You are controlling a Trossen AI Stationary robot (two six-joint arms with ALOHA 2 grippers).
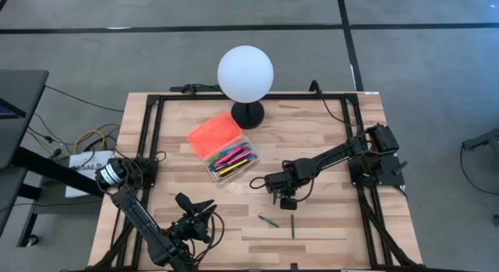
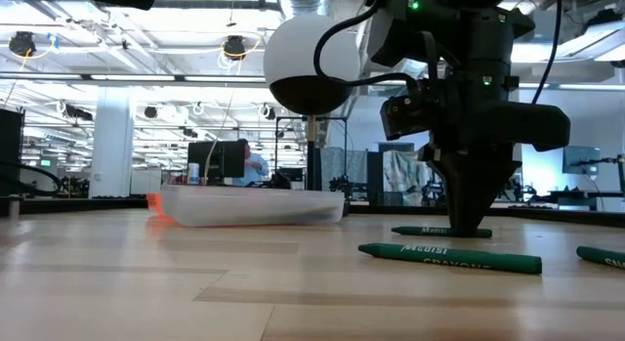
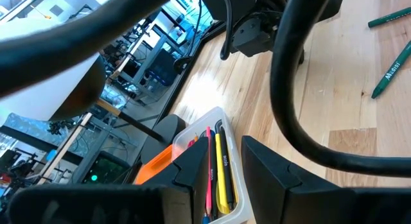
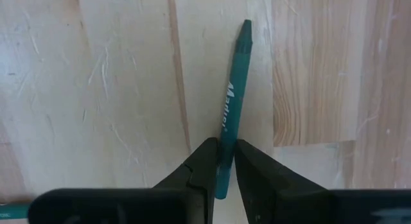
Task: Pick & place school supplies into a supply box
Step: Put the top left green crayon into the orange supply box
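green crayons (image 2: 449, 257) are being seen lying nearest on the wooden table (image 1: 327, 139), three in the low view. one green crayon (image 4: 230, 121) is lying between the slightly open fingers of the right gripper (image 4: 222, 161), pressed down at the table's middle. the supply box (image 1: 224, 147), orange lid laid open, is being shown beside the white globe lamp (image 1: 245, 72), holding pink and yellow pens. the left gripper (image 3: 221, 163) is being held near the front edge, fingers parted around nothing.

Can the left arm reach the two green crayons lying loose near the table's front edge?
Probably yes: the left gripper hovers nearby, holding nothing, and bare table separates it from the crayons.
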